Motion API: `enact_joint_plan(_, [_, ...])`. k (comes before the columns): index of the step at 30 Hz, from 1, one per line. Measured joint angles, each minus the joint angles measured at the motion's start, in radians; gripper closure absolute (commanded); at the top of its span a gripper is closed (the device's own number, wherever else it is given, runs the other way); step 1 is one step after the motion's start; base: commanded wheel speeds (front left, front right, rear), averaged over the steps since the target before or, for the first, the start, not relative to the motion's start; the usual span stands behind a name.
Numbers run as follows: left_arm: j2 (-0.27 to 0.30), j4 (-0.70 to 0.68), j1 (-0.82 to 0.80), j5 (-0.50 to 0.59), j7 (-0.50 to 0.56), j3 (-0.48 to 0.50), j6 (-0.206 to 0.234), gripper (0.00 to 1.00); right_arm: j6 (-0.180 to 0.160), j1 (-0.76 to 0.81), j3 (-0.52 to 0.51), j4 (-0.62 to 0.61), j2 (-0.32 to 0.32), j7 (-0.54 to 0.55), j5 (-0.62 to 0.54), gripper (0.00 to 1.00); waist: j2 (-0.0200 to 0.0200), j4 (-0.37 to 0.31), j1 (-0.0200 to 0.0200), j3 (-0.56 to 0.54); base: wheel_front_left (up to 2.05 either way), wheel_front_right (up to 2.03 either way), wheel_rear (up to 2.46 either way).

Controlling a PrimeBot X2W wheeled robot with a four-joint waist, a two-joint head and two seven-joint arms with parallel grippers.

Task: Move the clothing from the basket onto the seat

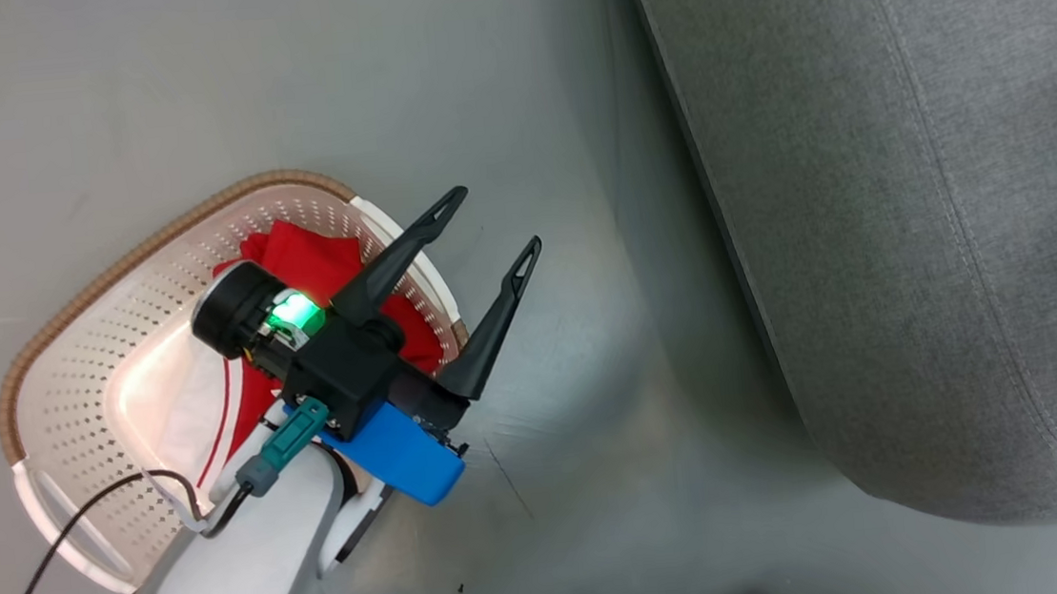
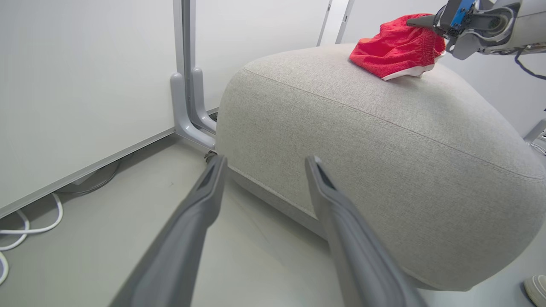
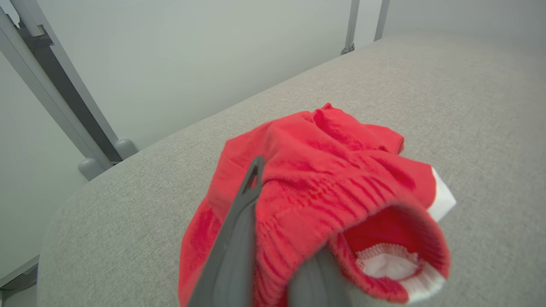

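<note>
Setting down the first piece looks like the step in hand: the right end effector (image 2: 422,21) has its two fingers closed tight on the waistband of the red shorts (image 3: 324,170), and the bulk of the shorts already lies bunched on top of the grey seat (image 3: 426,94), away from its rounded edge. The left end effector (image 1: 495,219) is spread wide and holds nothing. It hovers over the near rim of the basket (image 1: 106,277), which stands on the floor, well apart from the seat. Inside the basket lies another red garment (image 1: 305,254) with white stripes. By the look of it, the next move calls for the right fingers to part and lift clear without dragging the cloth along. After that, the left arm would need to reach down into the basket for what is left there.
</note>
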Motion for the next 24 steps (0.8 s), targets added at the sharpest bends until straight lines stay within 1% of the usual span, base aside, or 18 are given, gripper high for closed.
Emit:
enact_joint_plan(1, [-0.006,0.006,0.002,-0.002,-0.002,0.0,0.0,0.0,0.0,0.001,0.005,0.01,-0.008,0.001,0.002,0.81,0.0,0.002,0.0,-0.008,0.0,0.0,0.0])
enact_joint_plan(2, [-0.013,0.012,0.006,-0.005,-0.002,-0.001,0.001,0.0,0.0,0.004,0.015,0.018,-0.016,0.006,0.003,0.64,0.0,0.004,0.0,-0.017,0.0,0.0,0.0])
enact_joint_plan(3, [-0.02,0.017,0.011,-0.009,-0.003,-0.002,0.001,0.0,0.0,0.011,0.027,0.024,-0.025,0.009,0.002,0.05,0.0,0.007,0.0,-0.027,0.0,0.0,0.0])
enact_joint_plan(4, [-0.026,0.026,0.016,-0.011,-0.003,-0.002,0.001,0.0,0.0,0.019,0.035,0.03,-0.027,0.012,0.004,0.0,0.0,0.01,0.0,-0.039,0.0,0.0,0.0])
enact_joint_plan(10, [-0.067,0.031,0.103,-0.042,-0.006,0.054,0.013,0.0,0.0,0.096,0.112,0.025,-0.025,0.004,-0.006,0.0,0.0,0.026,-0.0002,-0.139,0.0,0.0,0.0])
enact_joint_plan(15, [-0.094,0.041,0.217,-0.053,-0.007,0.114,0.013,0.0,0.0,0.2,0.161,0.002,-0.028,-0.002,-0.067,0.0,0.0,0.041,-0.0003,-0.245,0.0,0.0,0.0])
enact_joint_plan(19, [-0.126,0.056,0.298,-0.055,-0.007,0.168,0.012,0.0,0.0,0.292,0.18,-0.07,-0.029,0.009,-0.102,0.0,0.0,0.063,-0.0004,-0.336,0.0,0.0,0.0])
enact_joint_plan(22, [-0.146,0.066,0.353,-0.053,-0.007,0.215,0.012,0.0,0.0,0.382,0.187,-0.158,-0.022,0.029,-0.111,0.0,0.0,0.085,-0.0005,-0.402,0.0,0.0,0.0])
enact_joint_plan(24, [-0.157,0.071,0.388,-0.051,-0.007,0.248,0.012,0.0,0.0,0.451,0.189,-0.234,-0.002,0.045,-0.122,0.0,0.0,0.101,-0.0005,-0.444,0.0,0.0,0.0])
